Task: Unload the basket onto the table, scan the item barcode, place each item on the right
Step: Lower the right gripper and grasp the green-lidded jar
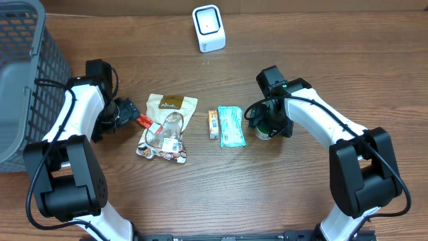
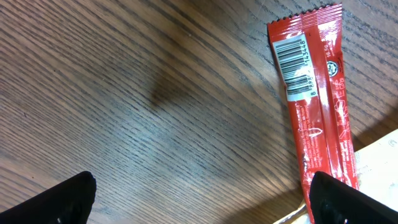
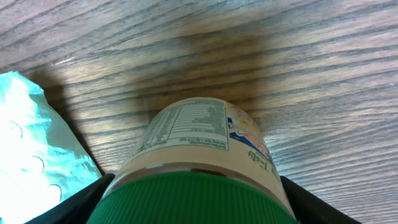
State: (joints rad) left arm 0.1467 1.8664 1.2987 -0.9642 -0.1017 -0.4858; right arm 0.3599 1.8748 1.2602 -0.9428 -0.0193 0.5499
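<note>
A: Jar (image 3: 199, 130) with the green lid, where does it stand?
B: On the wooden table (image 1: 321, 40), right of centre, between the right gripper (image 3: 199, 202) fingers. Whether they press it, I cannot tell.
A: And around it?
B: Grey mesh basket (image 1: 20, 80) far left. Left gripper (image 2: 205, 199), jaws wide, over bare wood beside a red sachet (image 2: 314, 112). Then a snack pouch (image 1: 167, 127), a small orange box (image 1: 213, 124), and a teal packet (image 1: 231, 126) just beside the jar. A white scanner (image 1: 208, 28) stands well apart.
</note>
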